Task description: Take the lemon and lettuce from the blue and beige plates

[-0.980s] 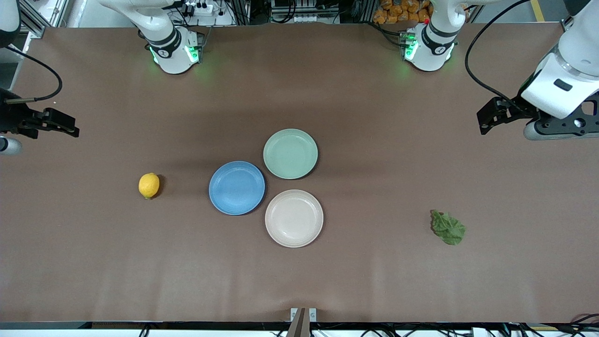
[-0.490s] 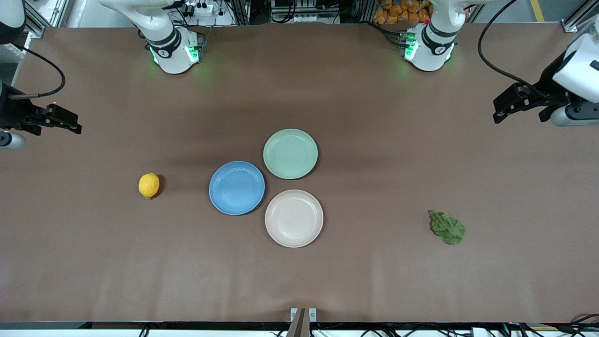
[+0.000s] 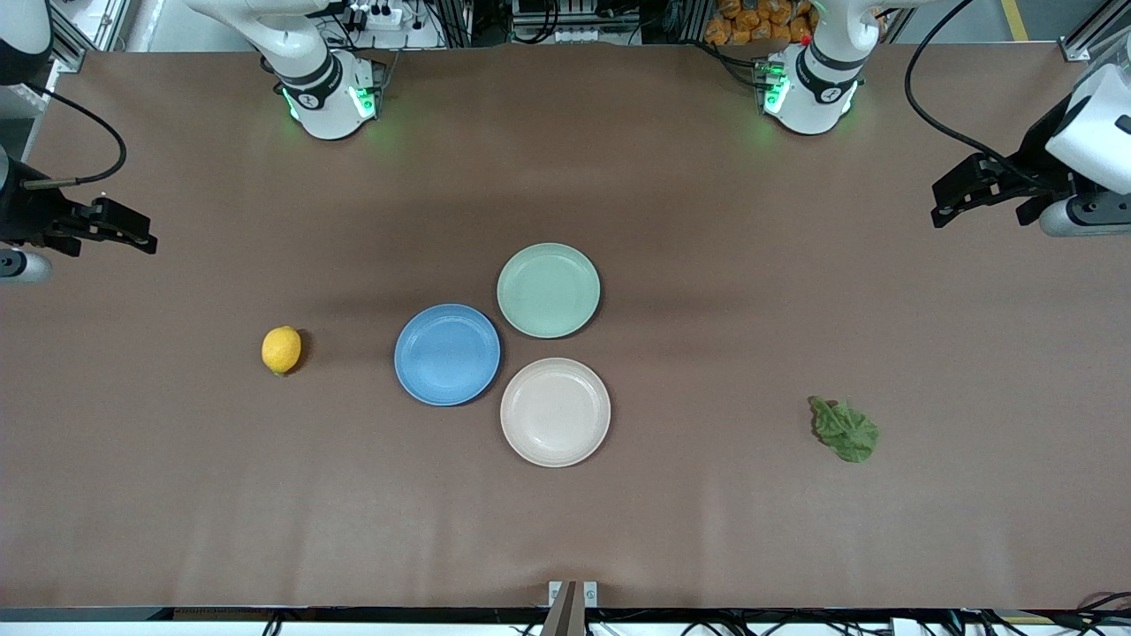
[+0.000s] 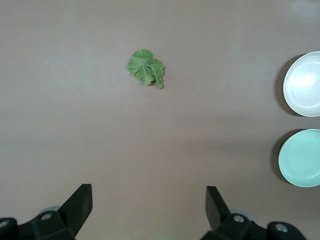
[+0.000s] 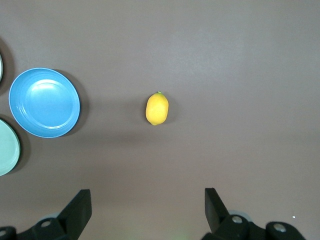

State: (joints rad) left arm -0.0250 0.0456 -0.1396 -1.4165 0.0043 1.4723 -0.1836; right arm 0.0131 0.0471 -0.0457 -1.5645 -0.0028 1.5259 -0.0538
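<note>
both claws gape empty: left claw [image 4: 145, 210] well apart from lettuce [image 4: 146, 67], right claw [image 5: 147, 210] from lemon [image 5: 157, 108].

With twelve toward the arms' bases, three plates are sitting clustered on the table [image 3: 707, 530]: plate at one [image 3: 548, 290], plate at five [image 3: 555, 412], plate at nine [image 3: 447, 354]. The lemon [image 3: 281, 350] is lying farther out at nine, the lettuce [image 3: 846, 430] just past three. The right tool [image 3: 141, 238] is hanging over the nine end, the left tool [image 3: 944, 208] over the three end.

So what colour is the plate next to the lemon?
Blue. The plate beside the lemon shows best in the right wrist view.
</note>
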